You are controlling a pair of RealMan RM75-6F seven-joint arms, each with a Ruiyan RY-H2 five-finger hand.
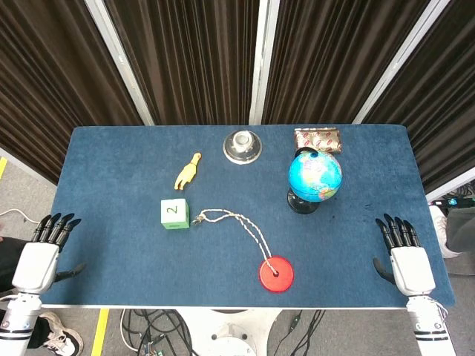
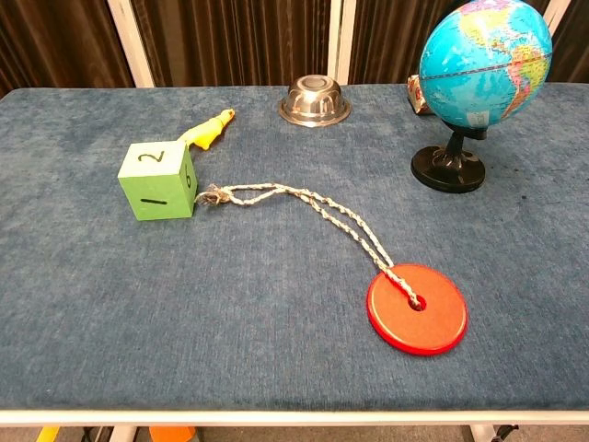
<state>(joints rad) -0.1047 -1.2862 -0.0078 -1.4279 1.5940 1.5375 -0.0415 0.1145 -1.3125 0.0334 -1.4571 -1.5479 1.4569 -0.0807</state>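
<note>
Left hand [image 1: 46,251] rested at the near-left edge of the blue table [image 1: 111,222], fingers stretched out and slightly apart, thumb off to the side, holding nothing. Hung just off the table edge, apparently without touching it, though hard to tell from the head view alone. Right hand [image 1: 404,256] sat likewise at the near-right edge, fingers extended and spread a little, gripping nothing. Neither hand appeared in the chest view.

Taking the red disc [image 1: 276,275] as landmark: lay flat near the front edge of the table, roughly midway between the two hands and well apart from both. Threaded through its centre hole, a braided cord [image 1: 237,222] that ran away from the disc toward the far left and ended in a knotted loop. Just beside that loop, farther left of the disc, a green cube [image 1: 174,213] marked with numbers, a 2 on top. Beyond the cube, farther still from the disc, a small yellow figure [image 1: 188,171] lying on its side. Back and to the left of the disc, near the far edge, a metal bowl [image 1: 243,145] turned upside down. To the far right of the disc, a globe [image 1: 315,176] upright on a black stand, and behind the globe a small patterned packet [image 1: 318,139], largely hidden by the globe in the chest view.
</note>
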